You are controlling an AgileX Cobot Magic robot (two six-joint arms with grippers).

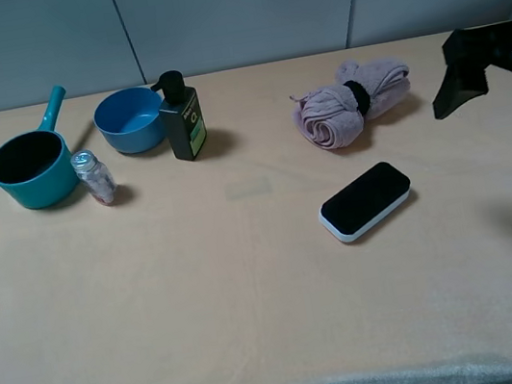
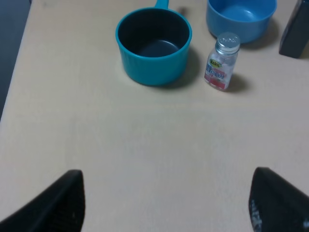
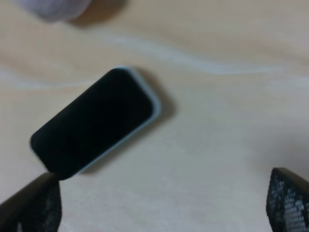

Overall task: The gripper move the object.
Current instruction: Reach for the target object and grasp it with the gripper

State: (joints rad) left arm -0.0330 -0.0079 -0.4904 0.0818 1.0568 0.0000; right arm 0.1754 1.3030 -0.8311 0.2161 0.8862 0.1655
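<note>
right tool (image 1: 495,99) spread wide; empty; apart from object | object (image 1: 365,200) flat on bench (image 1: 254,299); near towel (image 1: 349,104) | left tool (image 2: 166,203) spread wide; empty

A robot lab bench: a beige table (image 1: 258,328) backed by grey wall panels (image 1: 237,10) across the top of the frame, mismatched household props like a saucepan (image 1: 37,191) and towel (image 1: 333,121), and a black robot tool (image 1: 493,104) at the right edge.
</note>
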